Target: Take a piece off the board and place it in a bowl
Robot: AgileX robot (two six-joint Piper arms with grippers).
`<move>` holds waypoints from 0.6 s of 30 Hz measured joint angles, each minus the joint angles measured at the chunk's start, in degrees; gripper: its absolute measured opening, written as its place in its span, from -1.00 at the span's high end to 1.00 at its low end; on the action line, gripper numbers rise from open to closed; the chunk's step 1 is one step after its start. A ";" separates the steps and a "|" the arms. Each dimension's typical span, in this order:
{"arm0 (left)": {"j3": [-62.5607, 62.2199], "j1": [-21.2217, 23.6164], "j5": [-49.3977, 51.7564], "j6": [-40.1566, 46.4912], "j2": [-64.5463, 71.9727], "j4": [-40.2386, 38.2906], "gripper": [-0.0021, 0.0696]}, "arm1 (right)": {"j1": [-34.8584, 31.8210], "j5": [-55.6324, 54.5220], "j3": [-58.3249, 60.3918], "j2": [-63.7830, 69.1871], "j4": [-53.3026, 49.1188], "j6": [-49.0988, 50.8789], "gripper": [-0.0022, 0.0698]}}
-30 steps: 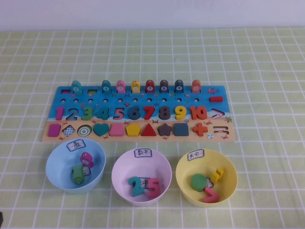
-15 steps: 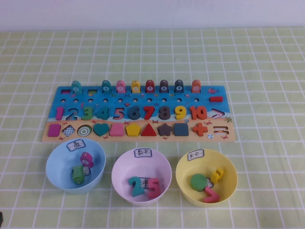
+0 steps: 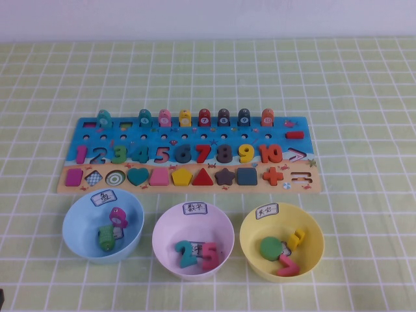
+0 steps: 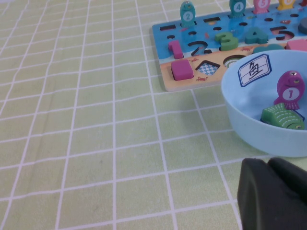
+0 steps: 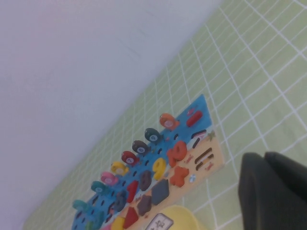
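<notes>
The orange fish piece (image 3: 268,117) stands upright at the right end of the fish row on the back edge of the board (image 3: 257,190); it also shows in the right wrist view (image 5: 168,120). The light blue bowl (image 3: 81,227), with a white label at its rim, sits in front of the board's left end and holds a pink fish (image 3: 117,216) and a green fish (image 3: 106,237). My left gripper (image 4: 268,161) is shut and empty, low over the cloth beside the blue bowl (image 4: 249,129). My right gripper (image 5: 265,155) is shut and empty, off the board's right end. Neither gripper shows in the high view.
A pale pink bowl (image 3: 170,224) with number pieces and a yellow bowl (image 3: 312,229) with shape pieces stand to the right of the blue bowl. Several other fish pieces stand along the board's back edge. A green checked cloth (image 3: 364,97) covers the table.
</notes>
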 joint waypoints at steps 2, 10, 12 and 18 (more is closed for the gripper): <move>0.00 0.00 0.00 0.00 0.00 0.00 0.96 | 0.00 -0.23 0.00 0.00 -1.59 -0.56 0.99; 0.00 0.00 0.00 0.00 0.00 0.00 0.96 | 0.00 1.11 0.00 4.18 -6.08 -1.87 0.99; 0.00 0.00 0.00 0.00 0.00 0.00 0.96 | 0.00 2.55 -1.67 8.94 -6.63 -4.03 0.99; 0.00 0.00 0.00 0.00 0.00 0.00 0.96 | 0.00 9.02 -16.59 26.89 -11.20 -13.95 0.99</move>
